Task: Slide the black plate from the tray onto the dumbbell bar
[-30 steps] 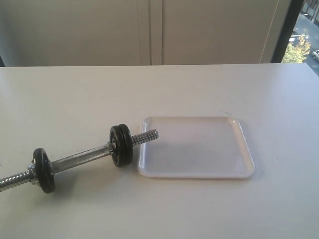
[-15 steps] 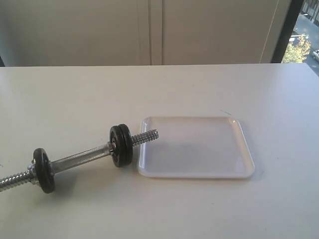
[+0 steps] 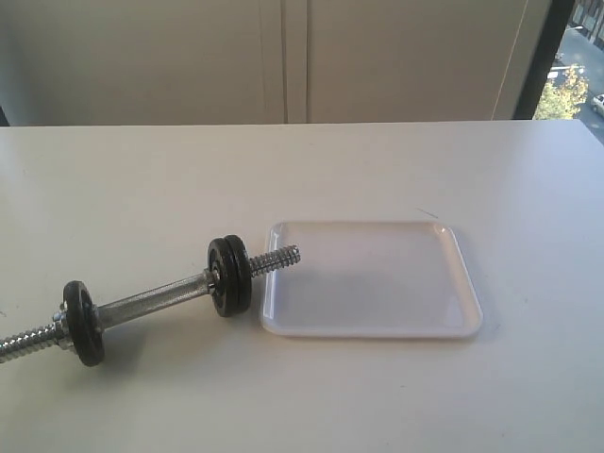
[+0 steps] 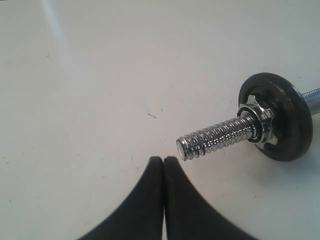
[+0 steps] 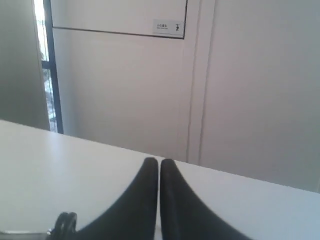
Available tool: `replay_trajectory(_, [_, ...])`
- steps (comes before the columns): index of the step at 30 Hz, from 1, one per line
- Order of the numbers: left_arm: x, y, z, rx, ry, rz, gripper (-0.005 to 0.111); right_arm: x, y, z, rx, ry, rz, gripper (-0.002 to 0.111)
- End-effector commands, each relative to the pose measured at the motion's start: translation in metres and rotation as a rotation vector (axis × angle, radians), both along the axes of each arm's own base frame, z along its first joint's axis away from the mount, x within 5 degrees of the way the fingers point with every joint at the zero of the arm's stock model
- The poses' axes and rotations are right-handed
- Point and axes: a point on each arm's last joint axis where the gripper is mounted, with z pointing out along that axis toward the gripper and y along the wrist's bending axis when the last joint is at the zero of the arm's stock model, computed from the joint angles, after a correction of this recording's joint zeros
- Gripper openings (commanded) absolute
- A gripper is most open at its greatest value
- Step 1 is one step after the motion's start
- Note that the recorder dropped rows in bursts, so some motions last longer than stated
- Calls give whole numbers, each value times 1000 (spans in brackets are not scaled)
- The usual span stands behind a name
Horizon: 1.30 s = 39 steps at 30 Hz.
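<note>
The white tray (image 3: 377, 332) lies right of centre on the table with nothing in it. The dumbbell bar (image 3: 156, 302) lies slanted at the left, and its threaded end (image 3: 278, 257) reaches over the tray's left rim. Two black plates sit side by side on the bar next to the tray, and a third black plate (image 3: 83, 323) sits near the other end. Neither gripper shows in the exterior view. My left gripper (image 4: 163, 159) is shut and empty, close beside the bar's threaded tip (image 4: 212, 141), where a plate (image 4: 282, 117) sits behind a collar nut (image 4: 260, 125). My right gripper (image 5: 159, 161) is shut and empty above the table.
The white table (image 3: 302, 170) stretches back to a pale panelled wall (image 3: 283, 57). A window (image 3: 571, 57) shows at the far right. A dark plate edge (image 5: 65, 225) peeks into the right wrist view low down.
</note>
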Motion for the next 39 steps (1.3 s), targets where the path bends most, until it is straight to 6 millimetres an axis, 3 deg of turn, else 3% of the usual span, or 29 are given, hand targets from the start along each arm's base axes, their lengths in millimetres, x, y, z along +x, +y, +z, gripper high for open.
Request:
replay_trajectory(1, [0, 0, 0, 8, -2, -7, 0, 0, -4, 12, 304, -35, -17, 2])
replay_trajectory(6, [0, 0, 0, 8, -2, -7, 0, 1, -14, 23, 665, -91, -41, 2])
replay_trajectory(8, [0, 0, 0, 8, -2, -7, 0, 0, -17, 21, 634, -119, -81, 2])
replay_trajectory(11, [0, 0, 0, 8, -2, -7, 0, -3, -18, 7, 356, -154, -159, 2])
replay_trajectory(13, [0, 0, 0, 8, -2, -7, 0, -3, -18, -11, 205, -103, -189, 2])
replay_trajectory(19, [0, 0, 0, 8, -2, -7, 0, 5, -30, -82, 47, 32, -344, 2])
replay_trajectory(24, [0, 0, 0, 8, -2, -7, 0, 8, -32, -180, -16, 207, -365, 2])
replay_trajectory(25, [0, 0, 0, 8, -2, -7, 0, 9, -32, -186, -20, 224, -367, 2])
replay_trajectory(39, [0, 0, 0, 8, -1, -7, 0, 7, -29, -191, -55, 275, -300, 2])
